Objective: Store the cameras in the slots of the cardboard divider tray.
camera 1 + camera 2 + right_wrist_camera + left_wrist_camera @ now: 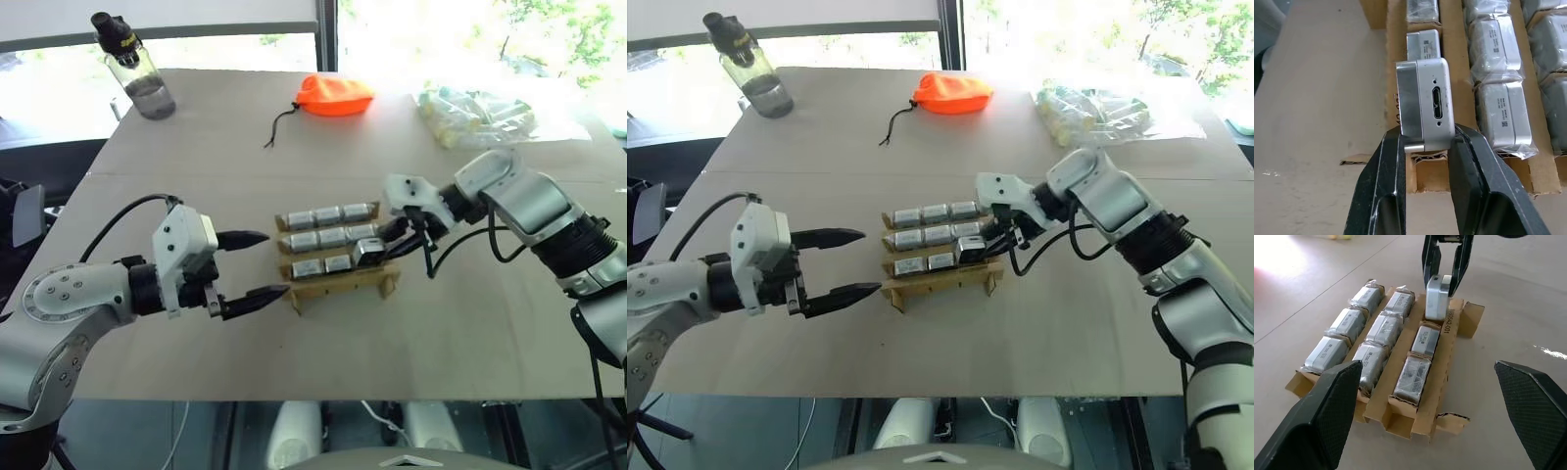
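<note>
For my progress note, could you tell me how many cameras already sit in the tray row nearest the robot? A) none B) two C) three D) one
B: two cameras lie in that row of the cardboard divider tray, and the right gripper holds a ninth camera over its last slot.

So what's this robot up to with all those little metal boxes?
It is filling a cardboard divider tray with small cameras. Eight already sit in the slots. The right pincer is shut on the ninth camera, held at the last free slot in the near row. The left pincer hangs open beside the tray, holding nothing.
</note>
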